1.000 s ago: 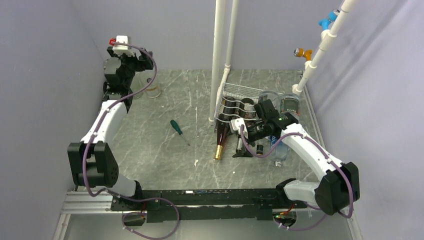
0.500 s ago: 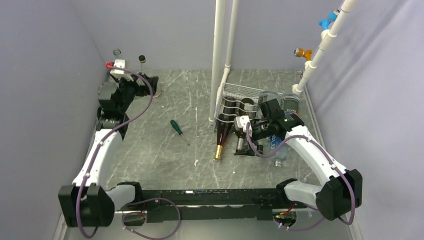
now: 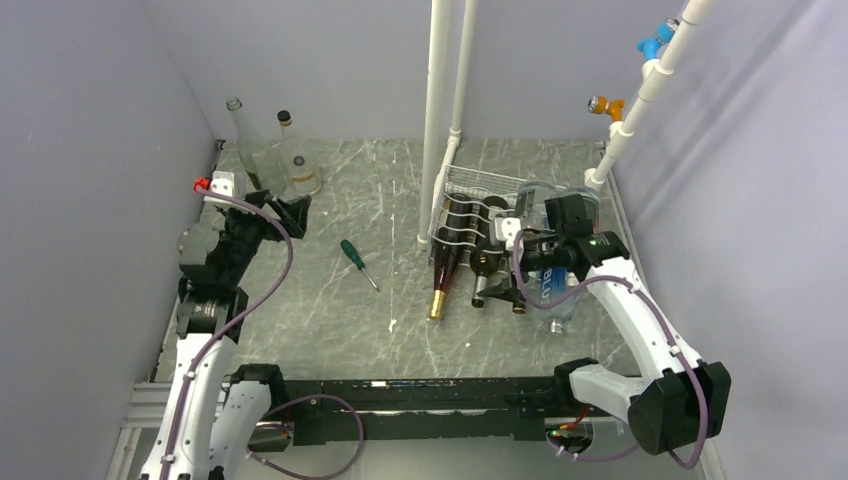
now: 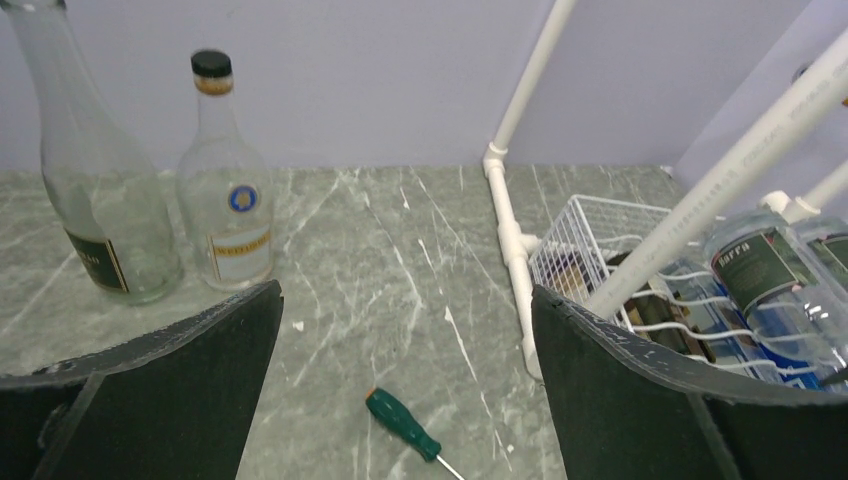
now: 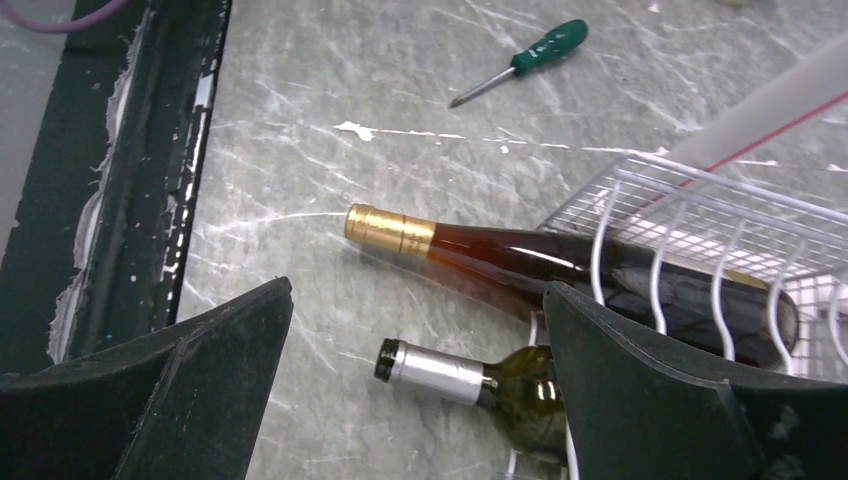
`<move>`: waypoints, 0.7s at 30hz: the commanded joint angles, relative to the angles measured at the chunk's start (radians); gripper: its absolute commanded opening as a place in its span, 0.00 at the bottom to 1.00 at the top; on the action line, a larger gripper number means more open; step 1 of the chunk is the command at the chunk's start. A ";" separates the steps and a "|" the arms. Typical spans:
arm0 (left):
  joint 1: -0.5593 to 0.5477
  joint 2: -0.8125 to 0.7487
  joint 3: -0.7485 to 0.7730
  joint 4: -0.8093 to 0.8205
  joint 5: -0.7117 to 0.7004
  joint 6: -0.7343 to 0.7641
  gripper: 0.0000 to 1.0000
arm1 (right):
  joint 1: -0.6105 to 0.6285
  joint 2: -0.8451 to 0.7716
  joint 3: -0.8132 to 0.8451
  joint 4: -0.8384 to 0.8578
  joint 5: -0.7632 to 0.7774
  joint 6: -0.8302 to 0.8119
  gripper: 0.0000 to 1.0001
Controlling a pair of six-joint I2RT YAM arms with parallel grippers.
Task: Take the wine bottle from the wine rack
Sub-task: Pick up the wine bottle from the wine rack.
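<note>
Wine bottle ungrasped in wine rack; right gripper spread empty above. Next: lower, clamp neck, pull clear.

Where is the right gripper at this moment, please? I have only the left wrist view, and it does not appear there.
Observer: The right gripper is at the open front of the wine rack, on the side facing the arms' bases.
Operator: Thank you. Is it holding anything?
Observer: No. Its jaws stand wide open, and a green bottle with a silver capsule shows between them, ungripped.
Operator: Is another bottle close by?
Observer: Yes, an amber bottle with gold foil lies beside it, its neck out over the table.
</note>
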 commanded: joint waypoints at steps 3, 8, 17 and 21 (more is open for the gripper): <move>-0.037 -0.050 -0.076 -0.036 0.051 0.012 1.00 | -0.096 -0.058 -0.014 0.086 -0.099 0.051 1.00; -0.061 -0.037 -0.125 -0.036 0.126 0.051 0.99 | -0.185 -0.070 -0.034 0.113 -0.134 0.065 1.00; -0.096 -0.062 -0.132 -0.135 0.202 0.088 1.00 | -0.280 -0.084 -0.054 0.143 -0.146 0.083 1.00; -0.096 -0.070 -0.139 -0.130 0.212 0.078 1.00 | -0.304 -0.088 -0.055 0.142 -0.151 0.082 1.00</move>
